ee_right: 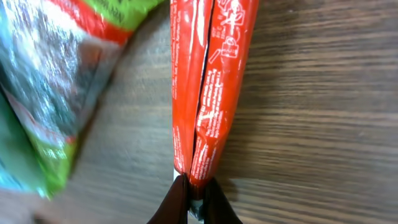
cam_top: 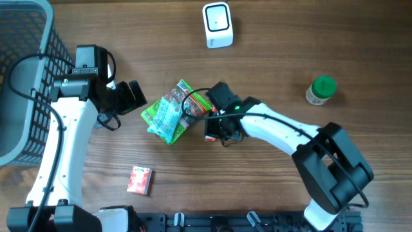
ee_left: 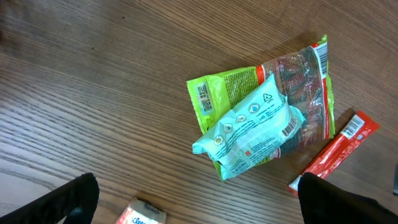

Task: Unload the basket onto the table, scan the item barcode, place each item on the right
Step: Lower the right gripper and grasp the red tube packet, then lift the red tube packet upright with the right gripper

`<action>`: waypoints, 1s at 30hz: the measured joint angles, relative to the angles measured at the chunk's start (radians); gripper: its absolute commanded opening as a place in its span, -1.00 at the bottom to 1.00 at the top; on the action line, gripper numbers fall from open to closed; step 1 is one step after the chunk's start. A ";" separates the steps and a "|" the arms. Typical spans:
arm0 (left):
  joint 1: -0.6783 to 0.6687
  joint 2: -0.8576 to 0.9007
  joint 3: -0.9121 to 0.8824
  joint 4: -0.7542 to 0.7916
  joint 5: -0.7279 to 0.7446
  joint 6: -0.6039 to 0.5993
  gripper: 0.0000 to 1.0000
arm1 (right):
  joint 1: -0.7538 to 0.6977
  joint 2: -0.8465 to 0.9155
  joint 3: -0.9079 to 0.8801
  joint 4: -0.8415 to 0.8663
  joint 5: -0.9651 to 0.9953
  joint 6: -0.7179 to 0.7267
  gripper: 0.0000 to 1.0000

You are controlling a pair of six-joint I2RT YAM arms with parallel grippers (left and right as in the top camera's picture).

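The right gripper (ee_right: 194, 198) is shut tight on one end of the long red packet (ee_right: 211, 81). Its two tips pinch the flat end seam of the packet. The red packet lies flat on the wooden table (cam_top: 270, 51), just beside the green bag (ee_left: 214, 93), on the bag's right side. I cannot tell if the packet and the bag touch. White bar lines are printed on one end of the red packet, as the left wrist view shows.

A light blue packet (ee_left: 252, 127) lies on top of the green bag.

The left gripper (cam_top: 136, 96) is wide open and holds nothing. It sits near the left side of the green bag and points at it.

The white scanner (cam_top: 217, 24) stands above the green bag in the top view, well apart from it. A small red box (cam_top: 140, 180) lies below and to the left of the bag. A jar with a green lid (cam_top: 320, 90) stands far to the right of the bag. A grey basket (cam_top: 38, 77) is far to the left of it.
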 measured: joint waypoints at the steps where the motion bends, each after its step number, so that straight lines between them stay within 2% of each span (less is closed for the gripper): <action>1: 0.000 0.000 0.000 0.000 0.000 0.000 1.00 | -0.019 -0.001 -0.001 -0.023 -0.029 -0.076 -0.92; 10: 0.000 0.000 0.000 0.000 0.000 0.000 1.00 | -0.122 -0.149 -0.008 -0.269 -0.146 -0.638 -0.92; 17: 0.000 0.000 0.000 0.000 0.000 0.000 1.00 | -0.153 -0.348 -0.008 -0.350 -0.217 -0.958 -0.91; 22: 0.000 0.000 0.000 0.000 0.000 0.000 1.00 | -0.153 -0.528 -0.008 -0.354 -0.256 -1.083 -0.91; 30: 0.000 0.000 0.000 0.000 0.000 0.000 1.00 | -0.153 -0.718 -0.006 -0.417 -0.273 -1.118 -0.91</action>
